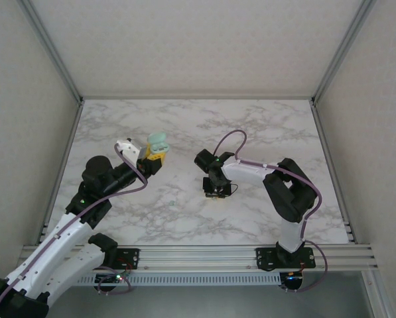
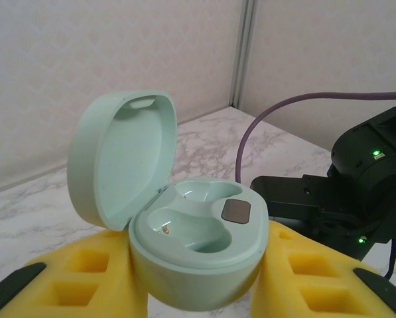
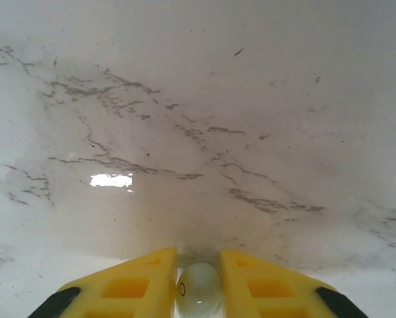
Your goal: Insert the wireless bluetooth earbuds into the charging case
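My left gripper [image 1: 154, 159] is shut on an open mint green charging case [image 1: 158, 142] and holds it off the marble table. In the left wrist view the case [image 2: 198, 265] sits between the yellow fingers [image 2: 85, 275], lid [image 2: 121, 159] tipped back to the left, and both wells are empty. My right gripper [image 1: 217, 192] points down at the table's middle. In the right wrist view a pale mint earbud [image 3: 199, 291] sits between its yellow fingers [image 3: 138, 288], both inner faces against it, resting on or just above the marble.
The right arm's black wrist [image 2: 357, 192] stands well to the right of the held case. White marble table top [image 1: 264, 126] stretches open toward the back. Aluminium frame posts [image 1: 330, 66] and pale walls bound the sides.
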Tool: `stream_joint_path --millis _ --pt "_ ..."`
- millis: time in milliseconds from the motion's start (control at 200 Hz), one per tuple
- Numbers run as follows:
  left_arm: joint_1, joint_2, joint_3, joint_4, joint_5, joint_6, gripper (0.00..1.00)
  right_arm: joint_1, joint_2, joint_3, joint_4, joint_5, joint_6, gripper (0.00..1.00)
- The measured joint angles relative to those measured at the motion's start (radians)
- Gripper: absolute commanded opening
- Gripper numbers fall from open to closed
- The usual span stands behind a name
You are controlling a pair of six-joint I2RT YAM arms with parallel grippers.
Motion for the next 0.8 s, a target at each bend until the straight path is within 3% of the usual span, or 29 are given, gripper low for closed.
stream_joint_path --millis 300,420,481,681,801 --pt "0.000 0.006 0.003 0.000 0.000 0.000 0.27 0.000 -0.002 0.005 -0.003 -0.009 -0.027 0.14" --pt "0.000 0.006 0.005 0.000 0.000 0.000 0.27 -0.011 -0.056 0.003 0.008 -0.081 -0.059 0.13" --pt "0.000 0.006 0.006 -0.001 0.000 0.000 0.27 -0.028 -0.113 -0.002 0.032 -0.165 -0.079 0.13" --pt "0.000 0.005 0.021 -0.007 0.000 0.003 0.26 -0.156 -0.273 -0.007 0.167 -0.635 -0.146 0.13" --pt "0.000 0.005 0.021 -0.008 0.000 0.003 0.26 -0.167 -0.275 -0.007 0.204 -0.791 -0.165 0.13"
